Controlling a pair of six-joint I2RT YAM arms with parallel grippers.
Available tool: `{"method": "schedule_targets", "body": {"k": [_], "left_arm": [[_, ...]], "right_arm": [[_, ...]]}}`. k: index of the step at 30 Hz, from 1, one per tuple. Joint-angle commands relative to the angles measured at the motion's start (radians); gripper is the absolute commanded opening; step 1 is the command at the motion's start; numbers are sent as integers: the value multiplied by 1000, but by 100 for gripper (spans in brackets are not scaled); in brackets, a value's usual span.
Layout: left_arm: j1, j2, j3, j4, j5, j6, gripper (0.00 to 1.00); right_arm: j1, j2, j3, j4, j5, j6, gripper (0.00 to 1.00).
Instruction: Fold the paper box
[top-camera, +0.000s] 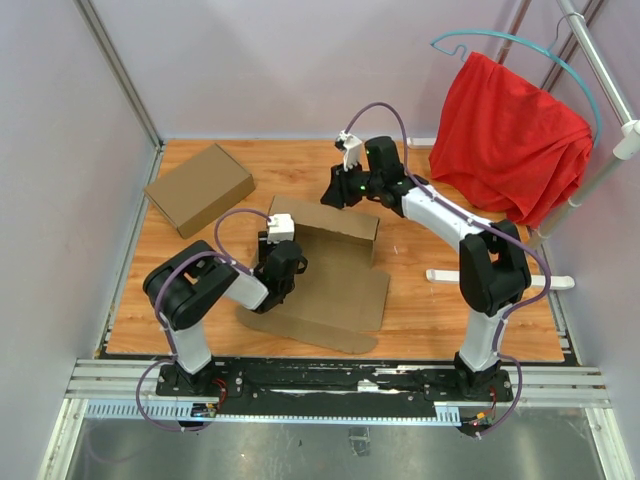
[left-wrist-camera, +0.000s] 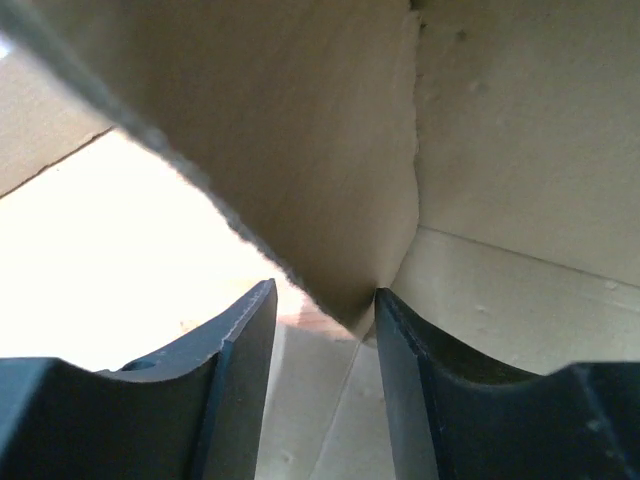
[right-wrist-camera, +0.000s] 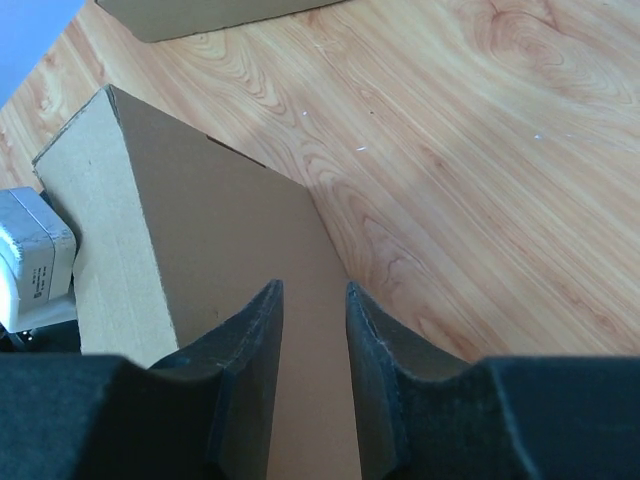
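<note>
The paper box (top-camera: 335, 285) is a brown cardboard sheet lying mid-table, its back wall and left side flap raised. My left gripper (top-camera: 272, 290) is at the box's left inner corner. In the left wrist view it (left-wrist-camera: 322, 300) is open, with the lower corner of a raised flap (left-wrist-camera: 300, 130) hanging between the fingertips. My right gripper (top-camera: 333, 190) hovers just behind the back wall. In the right wrist view it (right-wrist-camera: 314, 290) is slightly open and empty, above the wall's outer face (right-wrist-camera: 220, 230).
A second, closed cardboard box (top-camera: 200, 188) lies at the back left and shows in the right wrist view (right-wrist-camera: 200, 12). A red cloth (top-camera: 510, 135) hangs on a rack at the right, whose white foot (top-camera: 445, 275) rests on the wooden table (top-camera: 430, 310).
</note>
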Motion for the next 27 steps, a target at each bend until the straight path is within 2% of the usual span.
{"method": "schedule_targets", "body": {"k": [1,8,13,17,19,23,27], "left_arm": [[2,-87,-11,-235,-32,-102,51],[-4,-324,-28,-469,64,-239,58],[-9,-558,-29,-675,117,-315,59],[-9,-768,-19,-814,123,-341,59],[-9,-841,-9,-860,114,-341,58],[-7,-922,4,-906,109,-333,59],[-6,-888,77,-1006,135,-369,59]], "right_arm": [[4,-9,67,-35,62,3,33],[-19,-29,157,-50,189,1,37],[-26,-83,212,-121,253,-70,37],[-15,-171,155,-174,237,-159,39],[-1,-236,70,-160,209,-193,39],[95,-365,-118,-164,210,-340,41],[283,-395,-155,-270,445,-522,46]]}}
